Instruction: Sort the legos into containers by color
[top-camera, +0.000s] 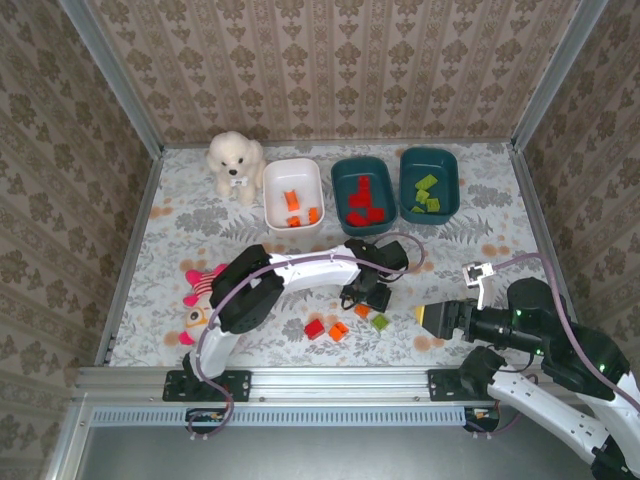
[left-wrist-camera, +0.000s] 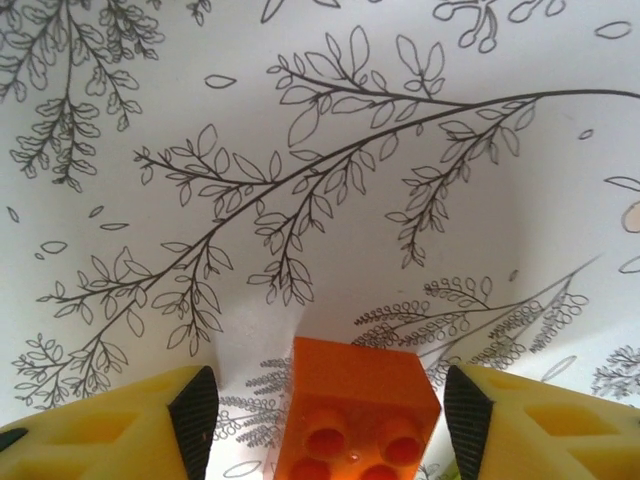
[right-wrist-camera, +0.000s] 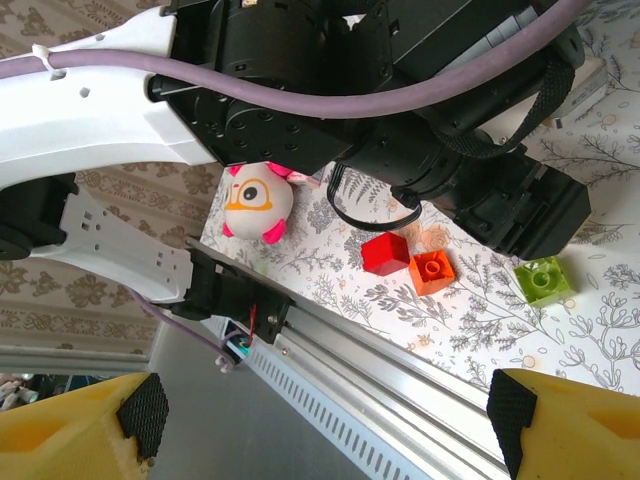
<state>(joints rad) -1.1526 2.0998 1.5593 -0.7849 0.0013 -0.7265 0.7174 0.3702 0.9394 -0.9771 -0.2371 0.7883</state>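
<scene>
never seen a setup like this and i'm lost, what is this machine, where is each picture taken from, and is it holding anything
These are two robot arms bolted at the near edge of a table covered in a leaf-patterned cloth. The overhead picture comes from a fixed camera above and behind them; the other two come from cameras on the wrists, looking past yellow fingers.

At the back stand a white shallow plastic bin with orange bricks, a dark teal bin with red ones and a second teal bin with lime green ones. A white plush dog and a pink-and-white plush doll sit at the left.

The left gripper is down over a loose small orange plastic brick, jaws either side with gaps, so nothing is gripped. The right gripper hangs open and empty. A red brick, another orange brick and a lime green brick lie unsorted.
</scene>
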